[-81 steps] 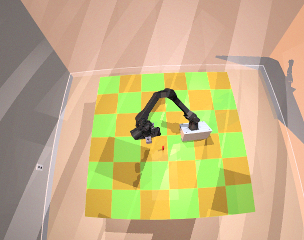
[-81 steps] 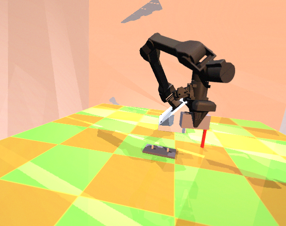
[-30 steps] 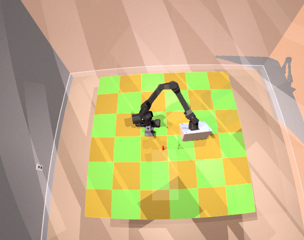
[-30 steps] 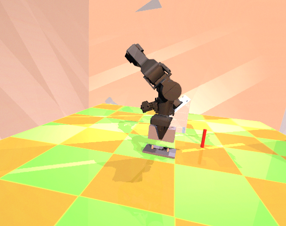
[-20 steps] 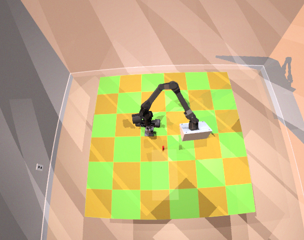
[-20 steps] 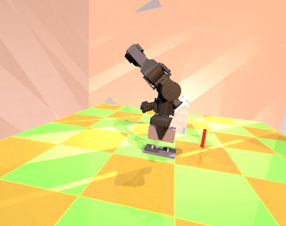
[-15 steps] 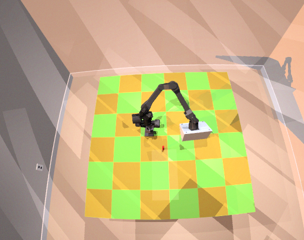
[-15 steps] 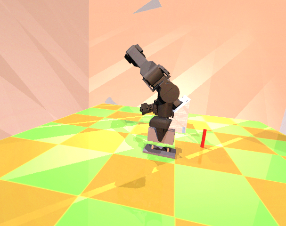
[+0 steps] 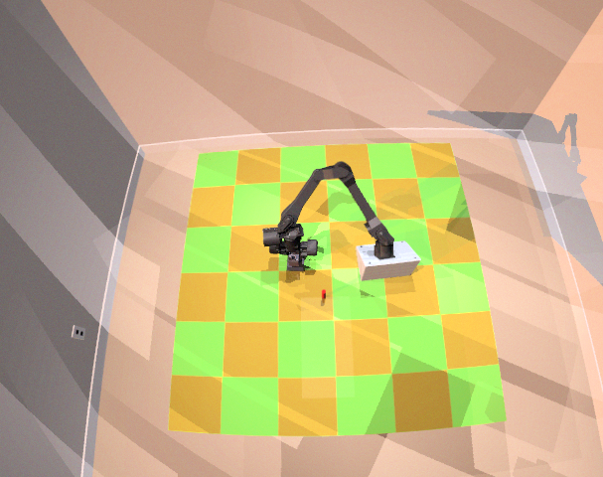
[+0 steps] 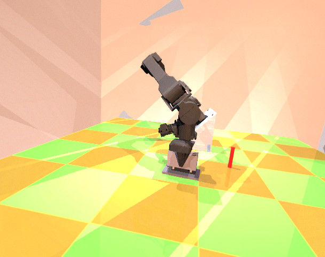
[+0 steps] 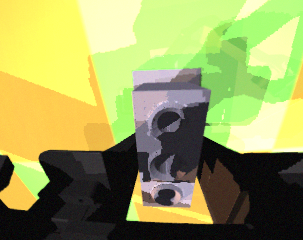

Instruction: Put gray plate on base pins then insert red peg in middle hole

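The gray plate (image 10: 172,160) (image 11: 142,135), a block with three holes in its top, is level a little above the base (image 10: 179,175) (image 11: 142,78). Both pins of the base show in the gap beneath the plate in the exterior view. My gripper (image 10: 182,162) (image 11: 164,132) is shut on the plate around its middle, pointing down; one finger is hidden behind the plate in the exterior view. The wrist view shows one end of the base past the plate's far end. The pins' fit to the holes is hidden. The red peg (image 9: 323,294) (image 10: 231,157) stands upright on the floor, apart from the plate.
The white robot mount (image 9: 388,269) (image 10: 206,135) stands to the right of the gripper in the top view, with the arm (image 9: 360,200) (image 10: 171,85) arching from it. The checkered floor (image 9: 306,349) lies under everything.
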Tool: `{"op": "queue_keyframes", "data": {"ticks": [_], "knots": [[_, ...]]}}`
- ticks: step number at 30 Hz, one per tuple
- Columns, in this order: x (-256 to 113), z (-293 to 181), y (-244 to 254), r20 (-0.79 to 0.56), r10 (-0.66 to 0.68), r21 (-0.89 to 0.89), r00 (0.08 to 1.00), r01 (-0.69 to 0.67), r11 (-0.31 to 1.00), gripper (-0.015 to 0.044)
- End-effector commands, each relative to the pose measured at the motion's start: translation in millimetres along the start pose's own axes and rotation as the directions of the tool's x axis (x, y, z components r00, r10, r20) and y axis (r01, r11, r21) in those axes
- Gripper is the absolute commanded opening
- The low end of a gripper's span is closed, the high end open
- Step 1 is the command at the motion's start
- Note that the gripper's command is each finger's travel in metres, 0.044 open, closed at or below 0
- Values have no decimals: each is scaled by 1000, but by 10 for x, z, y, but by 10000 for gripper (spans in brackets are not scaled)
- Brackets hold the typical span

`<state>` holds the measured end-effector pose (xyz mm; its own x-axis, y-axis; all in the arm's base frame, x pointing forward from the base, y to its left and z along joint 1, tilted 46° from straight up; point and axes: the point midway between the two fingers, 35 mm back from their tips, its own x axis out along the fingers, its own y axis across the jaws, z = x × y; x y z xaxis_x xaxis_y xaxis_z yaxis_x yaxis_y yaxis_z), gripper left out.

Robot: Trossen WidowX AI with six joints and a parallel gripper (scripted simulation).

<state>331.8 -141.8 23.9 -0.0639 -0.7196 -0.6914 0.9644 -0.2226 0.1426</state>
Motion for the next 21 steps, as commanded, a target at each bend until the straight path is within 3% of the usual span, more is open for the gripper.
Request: {"op": "queue_keyframes", "data": {"ticks": [1,12,21], "knots": [[63,-3,-12,4,-2,-9,1000,2,1000,0],[79,3,-3,1,0,0,1000,0,1000,0],[79,3,-3,1,0,0,1000,0,1000,236]]}}
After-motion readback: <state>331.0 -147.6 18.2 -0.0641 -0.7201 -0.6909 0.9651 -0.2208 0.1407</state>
